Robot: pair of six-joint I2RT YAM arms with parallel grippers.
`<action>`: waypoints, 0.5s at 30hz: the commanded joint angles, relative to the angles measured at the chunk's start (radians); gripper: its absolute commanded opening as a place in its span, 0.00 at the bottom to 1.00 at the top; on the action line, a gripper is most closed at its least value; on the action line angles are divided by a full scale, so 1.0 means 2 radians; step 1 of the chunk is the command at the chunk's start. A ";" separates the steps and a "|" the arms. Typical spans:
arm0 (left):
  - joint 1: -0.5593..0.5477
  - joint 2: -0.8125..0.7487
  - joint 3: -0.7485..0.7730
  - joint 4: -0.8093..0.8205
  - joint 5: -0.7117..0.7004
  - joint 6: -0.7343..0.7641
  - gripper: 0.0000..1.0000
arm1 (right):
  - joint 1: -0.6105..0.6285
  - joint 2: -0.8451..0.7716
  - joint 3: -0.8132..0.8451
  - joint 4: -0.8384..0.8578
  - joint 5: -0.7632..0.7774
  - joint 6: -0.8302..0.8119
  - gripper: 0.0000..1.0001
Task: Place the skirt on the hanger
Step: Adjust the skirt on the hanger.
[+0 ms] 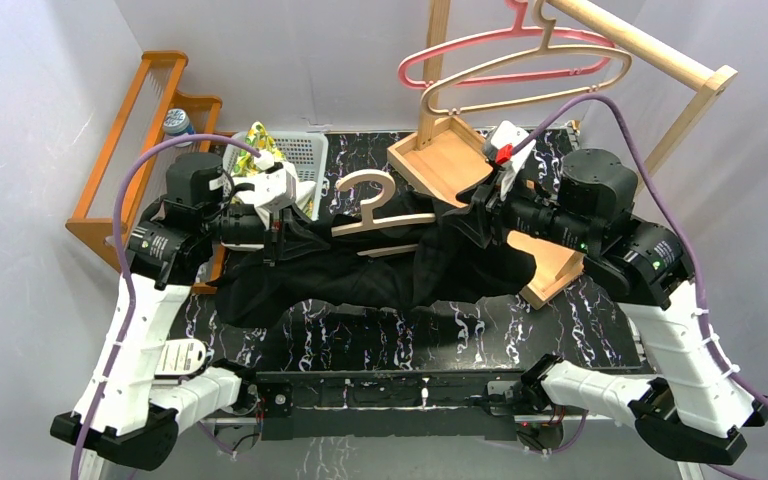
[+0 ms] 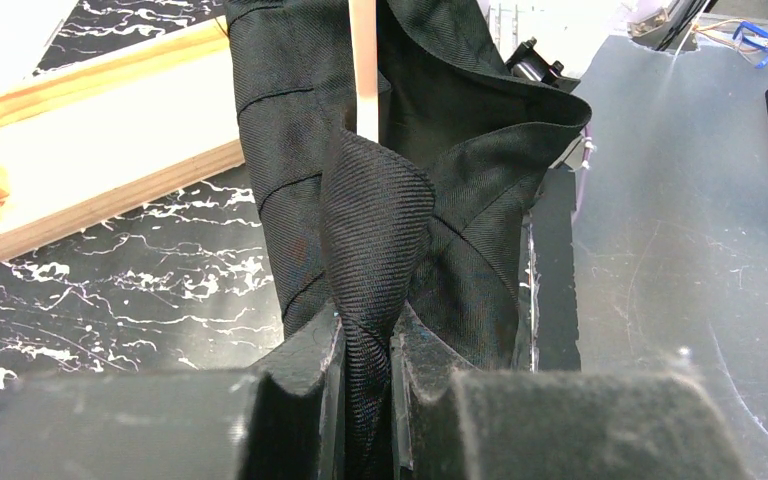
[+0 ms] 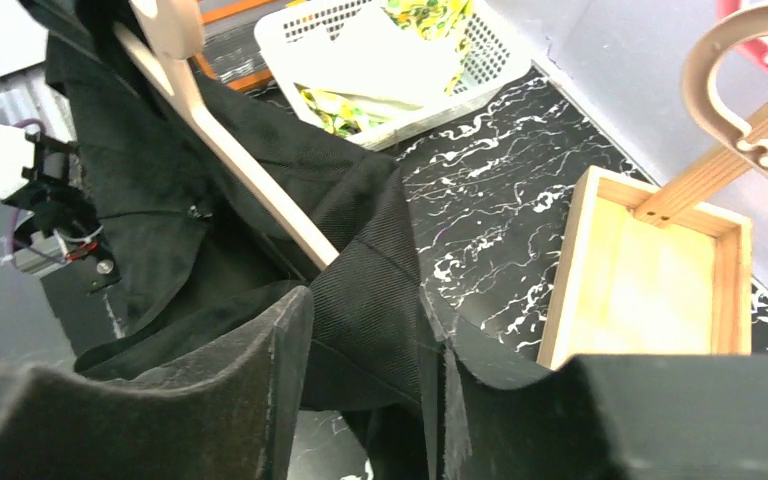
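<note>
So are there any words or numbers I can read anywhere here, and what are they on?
None can be read.
The bottle on the orange rack: too small to tell any label.
The white piece at the bottom left of the top view: dark marks, too blurred to read.
The yellow cloth in the basket: a pattern, not letters.

My top cam sits high at the near edge, facing down over the whole table (image 1: pixel 600 310). Both wrist cams look forward, very close; all three share the skirt (image 1: pixel 360 265) and hanger (image 1: pixel 385 222).
</note>
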 commanded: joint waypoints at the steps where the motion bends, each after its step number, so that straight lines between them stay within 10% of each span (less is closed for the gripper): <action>1: 0.002 -0.014 0.004 0.027 0.031 -0.003 0.00 | 0.001 0.004 0.001 0.031 0.023 0.001 0.52; 12: 0.002 -0.008 -0.008 0.024 0.027 -0.005 0.00 | 0.001 0.028 0.004 0.014 -0.042 -0.002 0.60; 15: 0.002 -0.010 -0.008 0.022 0.022 -0.005 0.00 | 0.002 0.030 -0.001 0.010 -0.009 0.009 0.48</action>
